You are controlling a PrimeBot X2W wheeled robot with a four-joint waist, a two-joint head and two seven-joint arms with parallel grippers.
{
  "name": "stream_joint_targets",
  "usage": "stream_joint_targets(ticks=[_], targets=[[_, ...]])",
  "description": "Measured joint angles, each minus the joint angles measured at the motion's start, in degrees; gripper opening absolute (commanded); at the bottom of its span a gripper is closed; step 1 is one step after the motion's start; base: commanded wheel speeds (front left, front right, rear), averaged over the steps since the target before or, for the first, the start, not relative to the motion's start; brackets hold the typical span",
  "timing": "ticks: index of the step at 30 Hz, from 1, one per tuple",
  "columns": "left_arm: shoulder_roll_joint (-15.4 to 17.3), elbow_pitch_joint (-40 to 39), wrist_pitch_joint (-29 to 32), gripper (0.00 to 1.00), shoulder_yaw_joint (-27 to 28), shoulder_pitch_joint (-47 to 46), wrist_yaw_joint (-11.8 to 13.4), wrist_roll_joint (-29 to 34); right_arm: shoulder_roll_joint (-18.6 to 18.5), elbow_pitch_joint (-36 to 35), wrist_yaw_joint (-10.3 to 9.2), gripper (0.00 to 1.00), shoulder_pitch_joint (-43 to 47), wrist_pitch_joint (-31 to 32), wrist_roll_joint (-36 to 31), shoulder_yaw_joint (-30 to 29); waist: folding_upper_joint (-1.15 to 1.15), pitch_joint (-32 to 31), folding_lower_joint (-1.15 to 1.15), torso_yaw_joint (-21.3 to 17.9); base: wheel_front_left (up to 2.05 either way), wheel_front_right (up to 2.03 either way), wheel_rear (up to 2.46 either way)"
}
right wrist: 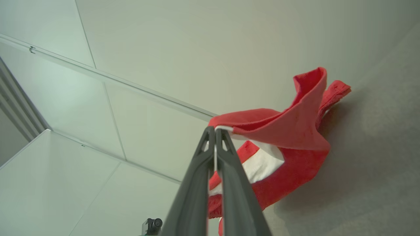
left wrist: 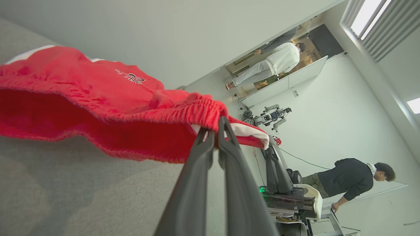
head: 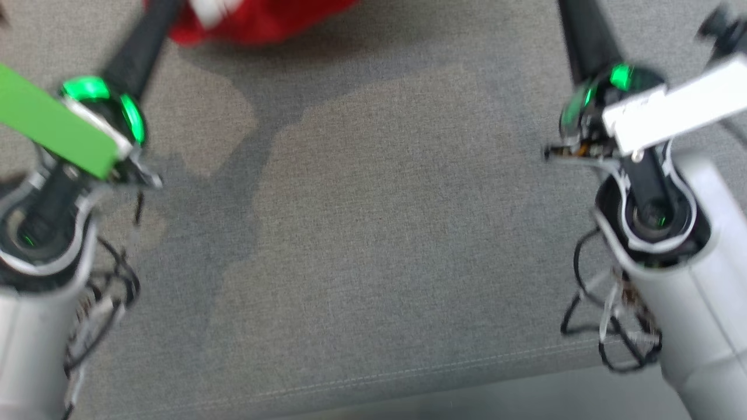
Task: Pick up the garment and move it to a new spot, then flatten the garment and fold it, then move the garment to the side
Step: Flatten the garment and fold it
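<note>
Red garment (left wrist: 98, 98) hangs pinched by left tool (left wrist: 215, 126) and right tool (right wrist: 214, 129).

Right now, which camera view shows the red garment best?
The left wrist view: the garment spreads wide, pinched in the left claw. The right wrist view shows one end in the right claw; the head view, a blurred red edge.

The red fleecy cloth garment (left wrist: 98, 98) is nubbly and matt, its hem ribbed, its white patches smoother. The grey woven cloth surface (head: 373, 233) is coarse, matt. At six o'clock in the left wrist view, the left gripper (left wrist: 216, 126) has smooth, faintly sheened dark plastic fingers (left wrist: 193, 183).
</note>
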Motion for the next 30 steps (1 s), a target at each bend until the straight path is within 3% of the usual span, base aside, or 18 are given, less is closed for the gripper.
stream_joint_targets(ticks=[4, 8, 15, 30], targets=[[2.46, 3.01, 1.26, 0.00, -2.52, 15.43, -0.55, -0.01, -1.20, 1.96, 0.54, 0.00, 15.84, -0.55, 2.70, 0.27, 0.00, -1.11, 0.00, -0.10, 0.00, 0.00, 0.00], [2.87, 4.15, -0.27, 0.00, -1.36, 23.55, -0.57, -0.98, -2.42, 3.74, 1.32, 0.00, 25.52, -2.42, 3.89, -0.57, 0.00, -3.49, -0.01, 0.07, 0.00, 0.00, 0.00], [3.10, 2.63, -0.94, 0.00, -1.40, 31.04, -1.59, -2.21, -4.11, 3.91, 3.33, 0.00, 32.48, -2.89, 4.64, -1.34, 0.00, -8.34, -0.01, 0.57, 0.00, 0.00, 0.00], [3.15, 0.58, -3.30, 0.00, -4.28, 49.75, -1.67, -3.04, -8.31, 1.01, 4.88, 0.00, 51.81, -2.88, 6.59, 1.01, 0.00, -16.03, -0.02, 2.15, 0.00, 0.00, 0.00]])
